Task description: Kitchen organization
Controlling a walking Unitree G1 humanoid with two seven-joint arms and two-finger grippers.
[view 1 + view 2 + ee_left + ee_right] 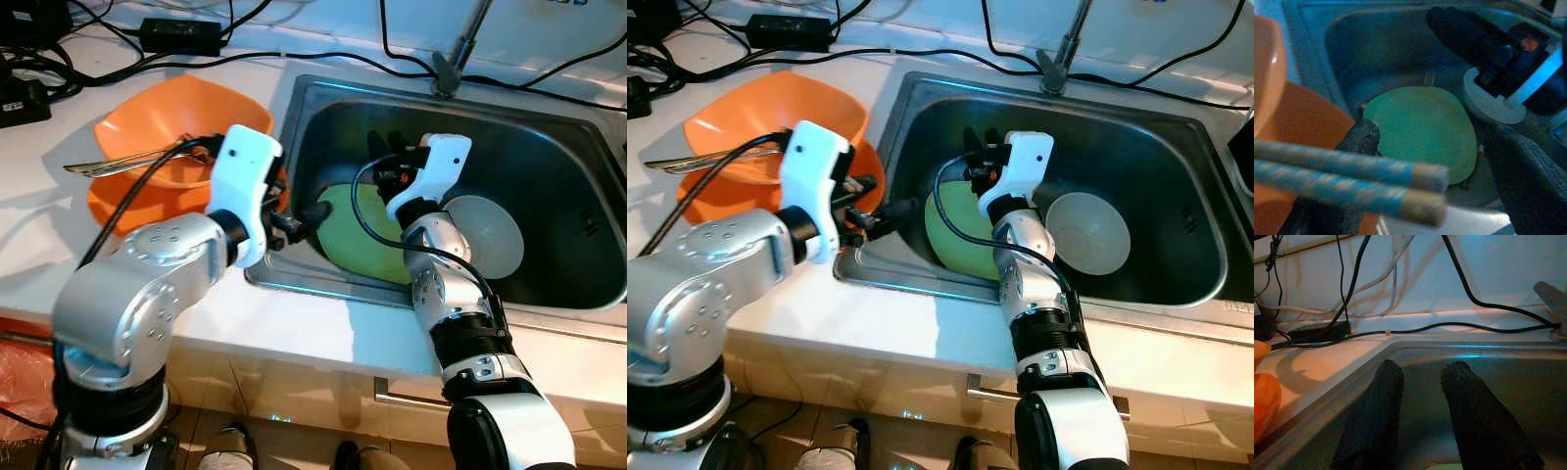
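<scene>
Your left gripper (pixel 299 223) sits at the near left corner of the sink (pixel 549 137), just over its rim. In the left wrist view a pair of chopsticks (pixel 1352 183) crosses between the camera and the fingers (pixel 1359 139); they stick out from the orange bowl and aren't held in that gripper, which is open. From the head camera you can only make out the dark fingertips, since the white wrist housing covers the rest.

Your right gripper (pixel 387 147) hangs above the sink, its fingers (pixel 1376 416) parted with a clear gap and nothing between them, pointing toward the back of the basin. The arm hides part of what lies below it.

A green plate (pixel 358 230) lies on the sink floor toward the left side, its right edge covered by your right arm. A grey plate (pixel 490 235) lies just beside it to the right; whether the two touch is hidden by the arm.

On the desk (pixel 39 225) to the left of the sink, an orange bowl (pixel 167 117) rests on another orange dish (pixel 118 211), with a metal utensil (pixel 118 164) lying across it; its far end is hidden behind your left wrist. Black cables (pixel 323 59) run along the back of the desk, and the tap's (pixel 460 49) top is cut off.
</scene>
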